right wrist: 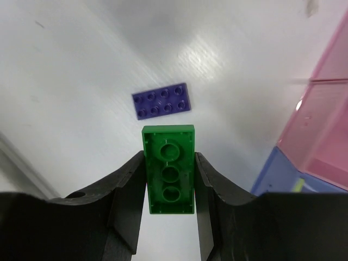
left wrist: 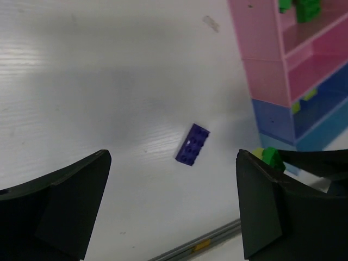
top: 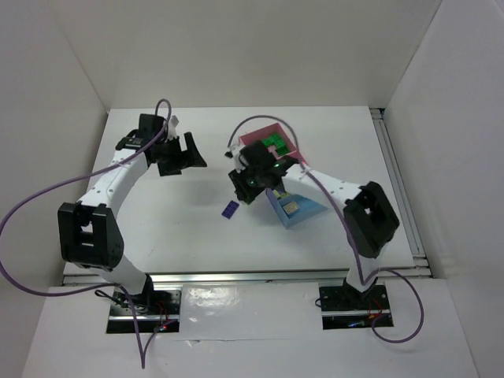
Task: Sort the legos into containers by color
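My right gripper [right wrist: 169,179] is shut on a dark green lego [right wrist: 168,169], its hollow underside towards the camera, held above the table. A purple lego [right wrist: 161,100] lies flat on the table just beyond it; it also shows in the top view [top: 230,209] and the left wrist view [left wrist: 192,144]. The containers stand right of it: pink boxes [left wrist: 266,54] holding green legos [left wrist: 296,8], a periwinkle box [left wrist: 274,117] and a light blue box [top: 303,213] with a cream lego [top: 290,207]. My left gripper [left wrist: 174,206] is open and empty, above the table left of the purple lego.
The right arm [top: 346,193] reaches over the row of containers. A metal rail [top: 236,277] runs along the table's near edge. White walls close in the table on the left, back and right.
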`<control>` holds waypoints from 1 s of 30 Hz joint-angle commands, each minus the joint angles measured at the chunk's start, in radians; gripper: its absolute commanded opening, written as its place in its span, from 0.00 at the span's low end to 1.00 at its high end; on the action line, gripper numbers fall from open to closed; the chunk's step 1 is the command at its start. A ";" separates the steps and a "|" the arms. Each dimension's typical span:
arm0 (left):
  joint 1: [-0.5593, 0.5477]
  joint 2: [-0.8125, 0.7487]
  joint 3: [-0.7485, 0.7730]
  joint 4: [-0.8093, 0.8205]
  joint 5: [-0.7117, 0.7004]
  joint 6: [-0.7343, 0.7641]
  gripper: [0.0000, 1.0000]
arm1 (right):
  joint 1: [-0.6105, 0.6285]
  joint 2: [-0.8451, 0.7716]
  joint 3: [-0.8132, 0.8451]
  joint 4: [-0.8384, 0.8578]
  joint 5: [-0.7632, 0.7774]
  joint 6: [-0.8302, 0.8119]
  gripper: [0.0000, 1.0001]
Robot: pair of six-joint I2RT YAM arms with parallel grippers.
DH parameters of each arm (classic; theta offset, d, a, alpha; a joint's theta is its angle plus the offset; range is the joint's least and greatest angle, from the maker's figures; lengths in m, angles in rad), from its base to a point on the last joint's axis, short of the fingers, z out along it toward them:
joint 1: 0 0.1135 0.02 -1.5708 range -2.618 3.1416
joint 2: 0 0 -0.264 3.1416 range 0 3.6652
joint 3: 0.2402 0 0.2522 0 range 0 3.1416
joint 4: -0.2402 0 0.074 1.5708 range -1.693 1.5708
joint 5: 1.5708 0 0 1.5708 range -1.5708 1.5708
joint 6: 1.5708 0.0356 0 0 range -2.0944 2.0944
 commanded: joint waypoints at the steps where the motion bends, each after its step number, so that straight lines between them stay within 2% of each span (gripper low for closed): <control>1: 0.064 0.002 -0.068 0.151 0.470 0.072 0.98 | -0.115 -0.153 0.017 0.039 -0.238 0.071 0.28; 2: 0.064 -0.009 -0.089 0.185 0.540 0.084 0.98 | -0.136 -0.164 0.008 0.054 -0.289 0.081 0.28; 3: 0.064 0.002 -0.112 0.225 0.666 0.084 0.96 | -0.156 -0.184 -0.003 0.065 -0.341 0.094 0.27; 7: 0.055 0.032 -0.149 0.332 0.937 0.092 0.94 | -0.250 -0.206 -0.026 0.146 -0.597 0.170 0.27; 9: 0.017 0.032 -0.190 0.414 1.000 0.049 0.94 | -0.273 -0.206 -0.040 0.185 -0.673 0.201 0.27; 14: -0.077 0.014 -0.220 0.590 1.011 -0.054 0.94 | -0.322 -0.215 -0.086 0.338 -0.861 0.324 0.27; 16: -0.112 0.014 -0.232 0.685 1.011 -0.092 0.93 | -0.322 -0.215 -0.086 0.367 -0.891 0.348 0.27; 20: -0.152 0.054 -0.232 0.709 1.011 -0.103 0.88 | -0.342 -0.215 -0.095 0.422 -0.958 0.402 0.27; 24: -0.152 0.063 -0.260 0.899 1.033 -0.235 0.85 | -0.342 -0.215 -0.106 0.433 -0.977 0.413 0.27; 29: -0.163 0.063 -0.260 0.914 1.033 -0.246 0.76 | -0.342 -0.215 -0.127 0.433 -0.977 0.413 0.27; 30: -0.163 0.063 -0.260 0.967 1.042 -0.276 0.76 | -0.342 -0.215 -0.128 0.433 -0.977 0.413 0.27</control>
